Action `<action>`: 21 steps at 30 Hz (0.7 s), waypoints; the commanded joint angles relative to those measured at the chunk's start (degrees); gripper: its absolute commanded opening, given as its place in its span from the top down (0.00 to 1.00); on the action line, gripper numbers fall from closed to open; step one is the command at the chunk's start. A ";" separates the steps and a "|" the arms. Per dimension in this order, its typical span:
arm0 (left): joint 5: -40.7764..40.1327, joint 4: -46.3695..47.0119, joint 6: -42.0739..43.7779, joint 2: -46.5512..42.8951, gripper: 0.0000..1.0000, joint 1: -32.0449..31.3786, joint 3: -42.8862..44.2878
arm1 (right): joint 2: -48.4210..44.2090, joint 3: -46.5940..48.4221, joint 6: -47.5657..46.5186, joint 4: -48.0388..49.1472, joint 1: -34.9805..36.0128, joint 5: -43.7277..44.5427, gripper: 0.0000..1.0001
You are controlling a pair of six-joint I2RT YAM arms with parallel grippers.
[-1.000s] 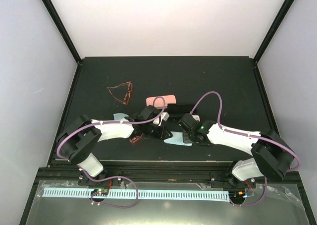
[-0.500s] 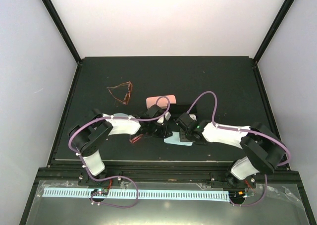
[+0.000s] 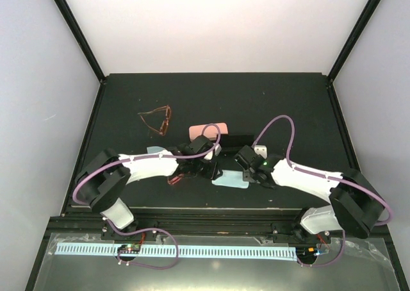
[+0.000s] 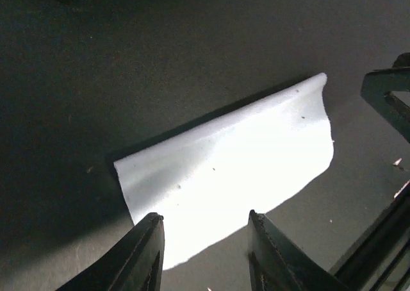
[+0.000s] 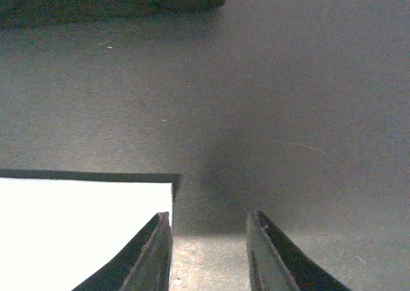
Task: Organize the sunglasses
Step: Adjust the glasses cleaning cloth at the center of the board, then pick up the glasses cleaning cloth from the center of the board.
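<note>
The brownish-amber sunglasses (image 3: 155, 120) lie unfolded at the far left of the mat, away from both arms. The red-pink sunglasses (image 3: 173, 179) peek out from under my left forearm, mostly hidden. My left gripper (image 3: 215, 172) is open and empty, with its fingertips over the near edge of a light blue cloth (image 4: 230, 175). My right gripper (image 3: 247, 170) is open and empty just right of that cloth (image 3: 229, 179). In the right wrist view the gripper (image 5: 208, 217) hovers over bare mat, with the cloth's corner (image 5: 83, 220) beside its left finger.
A pink case (image 3: 208, 130) and a black case (image 3: 238, 139) lie just beyond the grippers; the black case also shows in the right wrist view (image 5: 109, 2). A second light blue cloth (image 3: 154, 151) lies under my left arm. The two grippers are close together.
My right gripper has shifted slightly right, uncovering more of the cloth. My left arm's elbow has swung back to the left; its gripper stays at the cloth.
</note>
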 commanded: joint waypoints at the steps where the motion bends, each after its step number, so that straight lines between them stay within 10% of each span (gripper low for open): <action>1: -6.71 -6.28 -1.85 -3.16 0.61 -0.93 1.11 | -3.22 -1.05 -0.02 1.53 -0.11 -4.13 0.62; 21: -0.53 -3.38 -4.68 6.20 0.66 -1.02 1.63 | 3.48 -6.89 0.09 11.69 -0.07 -10.79 0.85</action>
